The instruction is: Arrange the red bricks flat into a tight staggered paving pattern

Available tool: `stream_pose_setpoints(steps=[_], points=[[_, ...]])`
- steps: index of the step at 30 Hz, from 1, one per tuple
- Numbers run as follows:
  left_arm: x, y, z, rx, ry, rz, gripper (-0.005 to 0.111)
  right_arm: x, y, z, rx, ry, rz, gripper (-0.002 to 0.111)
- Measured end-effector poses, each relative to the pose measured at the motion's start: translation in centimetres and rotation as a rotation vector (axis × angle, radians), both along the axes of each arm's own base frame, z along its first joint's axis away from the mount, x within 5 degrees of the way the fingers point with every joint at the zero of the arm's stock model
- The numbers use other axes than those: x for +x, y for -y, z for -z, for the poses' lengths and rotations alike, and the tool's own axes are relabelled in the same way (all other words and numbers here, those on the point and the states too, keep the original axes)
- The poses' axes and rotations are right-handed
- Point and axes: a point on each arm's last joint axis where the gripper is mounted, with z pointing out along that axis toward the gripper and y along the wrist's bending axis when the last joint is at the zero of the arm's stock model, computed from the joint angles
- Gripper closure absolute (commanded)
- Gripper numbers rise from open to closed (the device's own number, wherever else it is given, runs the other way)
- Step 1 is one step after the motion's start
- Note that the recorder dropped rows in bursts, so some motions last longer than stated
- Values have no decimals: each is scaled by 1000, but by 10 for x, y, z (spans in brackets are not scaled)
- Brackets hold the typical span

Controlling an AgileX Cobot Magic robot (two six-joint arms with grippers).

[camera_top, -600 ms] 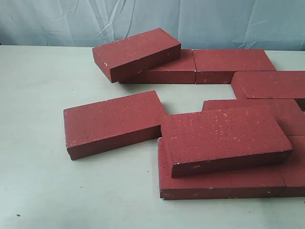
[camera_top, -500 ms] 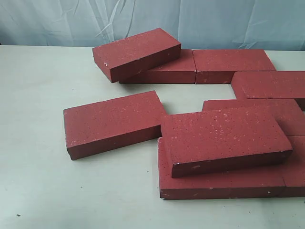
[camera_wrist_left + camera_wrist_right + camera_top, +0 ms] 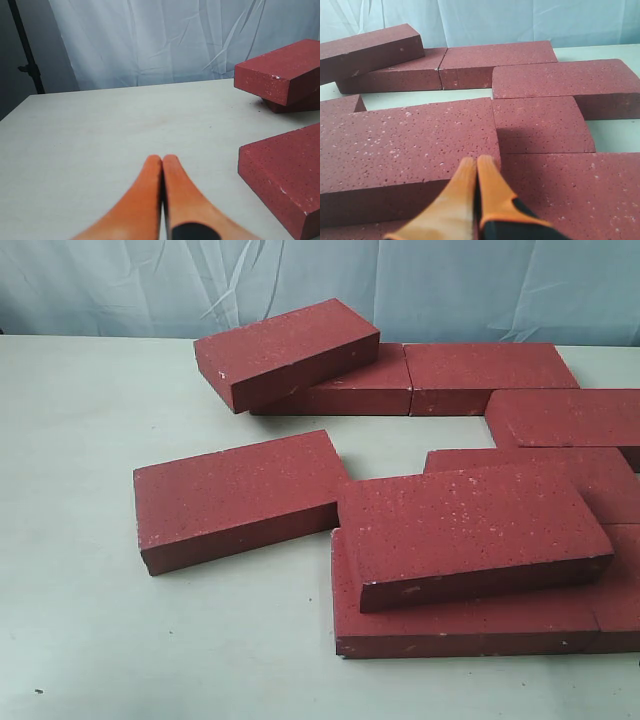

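Both hands are clenched and empty. The left hand (image 3: 162,161) is over bare tabletop (image 3: 110,130), with a loose brick (image 3: 287,175) just beside it. The right hand (image 3: 476,162) sits high and short of the stacked brick (image 3: 405,145), not touching it. The other red bricks (image 3: 480,375) lie beyond, and two ride on others. Shoving the stacked one could drag its neighbours apart or drop it tilted. Only the exterior view shows the whole spread, yet neither hand.
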Motion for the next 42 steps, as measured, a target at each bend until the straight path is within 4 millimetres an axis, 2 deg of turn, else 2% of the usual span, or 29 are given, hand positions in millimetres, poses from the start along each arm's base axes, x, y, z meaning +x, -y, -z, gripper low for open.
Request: stream_pose_setpoints(steps=[25,42], points=[[0,0,-1,6,13,0,107,0,0,0,0,0,0,109],[-2,0,-38,4,416,1,107,0,0,0,0,0,0,109]])
